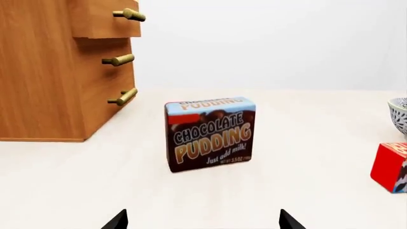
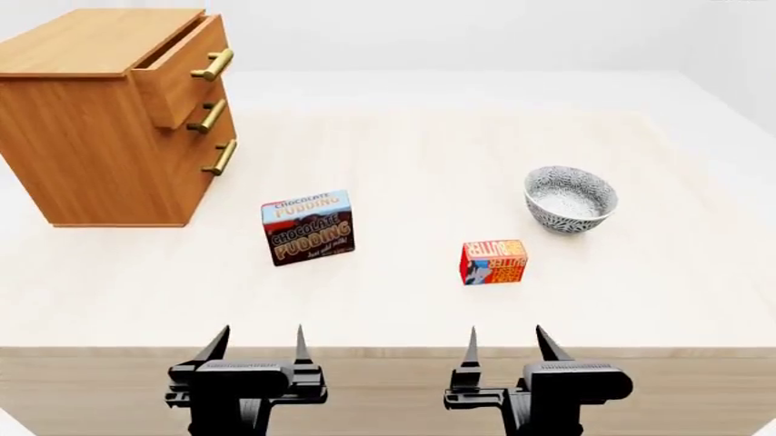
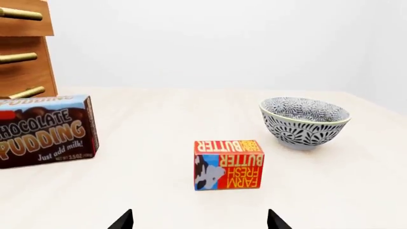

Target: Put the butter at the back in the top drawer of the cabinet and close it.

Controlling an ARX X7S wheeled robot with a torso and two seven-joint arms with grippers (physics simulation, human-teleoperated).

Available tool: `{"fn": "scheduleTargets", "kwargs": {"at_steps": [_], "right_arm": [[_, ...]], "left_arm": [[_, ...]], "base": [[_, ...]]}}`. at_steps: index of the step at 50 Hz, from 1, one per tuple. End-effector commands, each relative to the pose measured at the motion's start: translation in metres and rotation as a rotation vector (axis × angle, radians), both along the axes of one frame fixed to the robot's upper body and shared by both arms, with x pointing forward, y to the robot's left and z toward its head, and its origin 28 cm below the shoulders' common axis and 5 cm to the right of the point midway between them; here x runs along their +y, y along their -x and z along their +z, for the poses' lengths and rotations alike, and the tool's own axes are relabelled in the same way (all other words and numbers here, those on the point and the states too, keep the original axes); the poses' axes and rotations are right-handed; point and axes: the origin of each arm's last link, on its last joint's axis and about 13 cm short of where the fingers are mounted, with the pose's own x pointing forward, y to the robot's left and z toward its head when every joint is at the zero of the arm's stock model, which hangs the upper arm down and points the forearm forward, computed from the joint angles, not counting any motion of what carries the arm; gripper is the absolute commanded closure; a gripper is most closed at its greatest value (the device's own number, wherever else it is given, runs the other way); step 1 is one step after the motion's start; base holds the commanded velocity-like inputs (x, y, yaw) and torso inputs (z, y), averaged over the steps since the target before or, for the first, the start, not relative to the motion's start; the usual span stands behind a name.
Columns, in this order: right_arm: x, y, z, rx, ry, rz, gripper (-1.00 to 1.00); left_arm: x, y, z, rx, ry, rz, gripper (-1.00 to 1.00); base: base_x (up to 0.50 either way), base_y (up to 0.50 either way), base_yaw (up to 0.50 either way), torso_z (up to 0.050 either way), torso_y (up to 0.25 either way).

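The butter (image 2: 493, 262) is a small red-and-orange carton standing on the table right of centre; it also shows in the right wrist view (image 3: 228, 164) and partly in the left wrist view (image 1: 390, 167). The cabinet (image 2: 97, 127) stands at the far left, and its top drawer (image 2: 182, 68) is pulled partly out, brass handle forward. The drawer also shows in the left wrist view (image 1: 105, 19). My left gripper (image 2: 257, 345) and right gripper (image 2: 506, 345) are both open and empty at the table's near edge. The right one is in front of the butter, well short of it.
A brown-and-blue chocolate pudding box (image 2: 307, 227) stands upright between the cabinet and the butter, ahead of my left gripper. A patterned grey bowl (image 2: 570, 198) sits behind and right of the butter. The table's front edge (image 2: 388, 349) runs just under both grippers.
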Motion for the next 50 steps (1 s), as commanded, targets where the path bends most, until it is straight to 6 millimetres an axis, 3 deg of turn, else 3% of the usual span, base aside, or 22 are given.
{"fn": "scheduleTargets", "kwargs": {"at_steps": [1, 17, 21, 27, 32, 44, 50], "right_arm": [[0.000, 0.000, 0.000, 0.001, -0.007, -0.001, -1.00], [-0.002, 0.000, 0.002, 0.004, -0.005, -0.023, -1.00], [-0.001, 0.002, 0.017, -0.024, -0.001, -0.011, -1.00], [-0.001, 0.014, 0.054, -0.096, 0.020, 0.018, -1.00], [-0.001, 0.020, 0.065, -0.125, 0.024, 0.022, -1.00], [0.000, 0.029, 0.077, -0.177, 0.038, 0.043, -1.00], [0.000, 0.030, 0.077, -0.176, 0.045, 0.039, -1.00]], "left_arm": [[0.000, 0.000, 0.000, 0.002, -0.006, -0.003, -1.00], [-0.001, 0.002, 0.002, -0.024, -0.050, 0.015, -1.00], [0.000, 0.005, 0.014, -0.048, -0.079, 0.019, -1.00], [0.005, 0.016, 0.054, -0.151, -0.084, 0.039, -1.00], [0.006, 0.023, 0.072, -0.195, -0.080, 0.035, -1.00], [0.004, 0.027, 0.081, -0.216, -0.088, 0.025, -1.00], [0.004, 0.028, 0.081, -0.216, -0.089, 0.024, -1.00]], "base": [[0.00, 0.00, 0.00, 0.050, 0.000], [0.00, 0.00, 0.00, 0.039, 0.000], [0.00, 0.00, 0.00, 0.000, 0.000], [0.00, 0.00, 0.00, 0.000, 0.000], [0.00, 0.00, 0.00, 0.000, 0.000], [0.00, 0.00, 0.00, 0.000, 0.000], [0.00, 0.48, 0.00, 0.000, 0.000]]}}
